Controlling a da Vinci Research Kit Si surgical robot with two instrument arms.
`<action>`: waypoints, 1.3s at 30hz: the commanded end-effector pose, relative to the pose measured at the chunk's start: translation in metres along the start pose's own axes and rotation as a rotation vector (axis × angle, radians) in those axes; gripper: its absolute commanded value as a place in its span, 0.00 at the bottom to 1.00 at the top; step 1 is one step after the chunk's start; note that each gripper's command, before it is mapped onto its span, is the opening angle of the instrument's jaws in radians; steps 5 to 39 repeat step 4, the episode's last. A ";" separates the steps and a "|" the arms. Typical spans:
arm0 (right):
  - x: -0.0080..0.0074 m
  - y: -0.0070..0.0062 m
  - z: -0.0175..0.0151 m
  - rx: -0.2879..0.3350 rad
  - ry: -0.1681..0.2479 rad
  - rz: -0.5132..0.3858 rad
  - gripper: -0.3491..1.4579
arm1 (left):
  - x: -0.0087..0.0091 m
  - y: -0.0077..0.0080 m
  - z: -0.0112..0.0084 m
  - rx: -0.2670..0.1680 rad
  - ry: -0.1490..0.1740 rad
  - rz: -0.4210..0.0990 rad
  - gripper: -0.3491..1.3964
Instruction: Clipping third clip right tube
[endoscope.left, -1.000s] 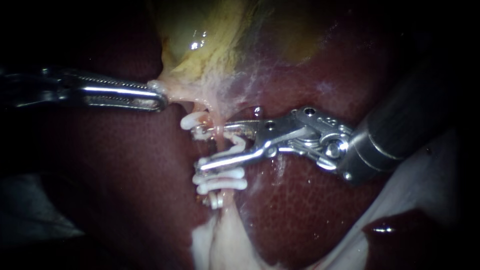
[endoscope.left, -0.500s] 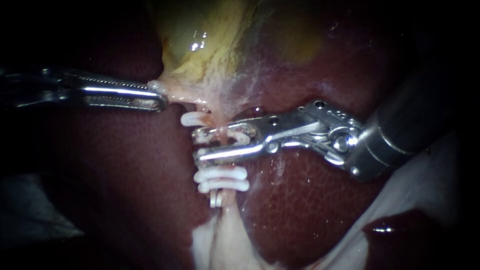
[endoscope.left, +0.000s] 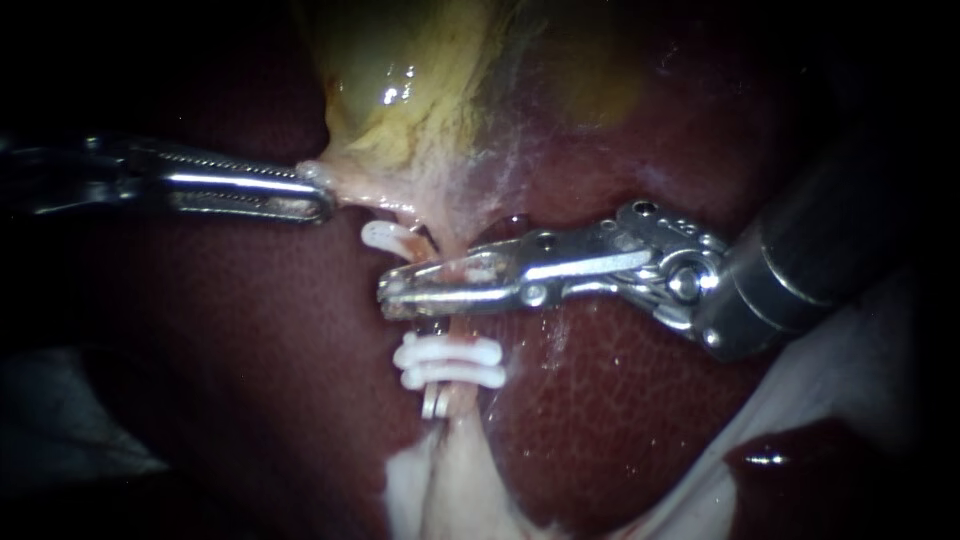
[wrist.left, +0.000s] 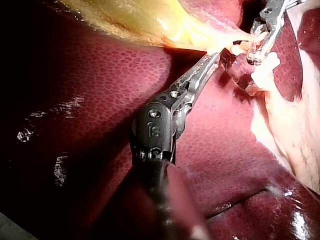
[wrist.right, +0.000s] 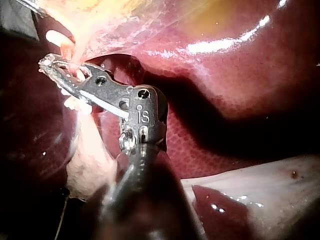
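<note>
Right instrument's hand (endoscope.left: 396, 290) seems clamped on tube (endoscope.left: 460, 402) above two clips (endoscope.left: 448, 352)

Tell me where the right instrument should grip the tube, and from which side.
Probably on the bare stretch of the right tube above its two clips, coming in from the right, square across it: the tube runs upright, pulled taut by the left instrument on the gallbladder.

Two instruments are in the field, the left instrument (endoscope.left: 318, 196) and the right instrument (endoscope.left: 392, 292). Two tubes run side by side: the left one carries one white clip, on the far side of the right instrument; the right one carries two together on its near side, and a third is being closed in its jaws. One metal clip (endoscope.left: 432, 400) sits nearer still. One gallbladder (endoscope.left: 400, 90), one liver (endoscope.left: 250, 350).
</note>
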 end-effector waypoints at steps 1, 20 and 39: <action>0.0000 0.0000 0.0000 -0.001 0.000 -0.001 0.00 | 0.0000 0.0000 0.0000 0.000 0.000 0.000 0.00; -0.0001 0.0002 0.0000 -0.002 0.000 -0.002 0.00 | 0.0000 -0.0001 0.0000 0.000 0.000 0.000 0.00; -0.0001 0.0002 0.0000 -0.002 0.000 -0.002 0.00 | 0.0000 -0.0001 0.0000 0.000 0.000 0.000 0.00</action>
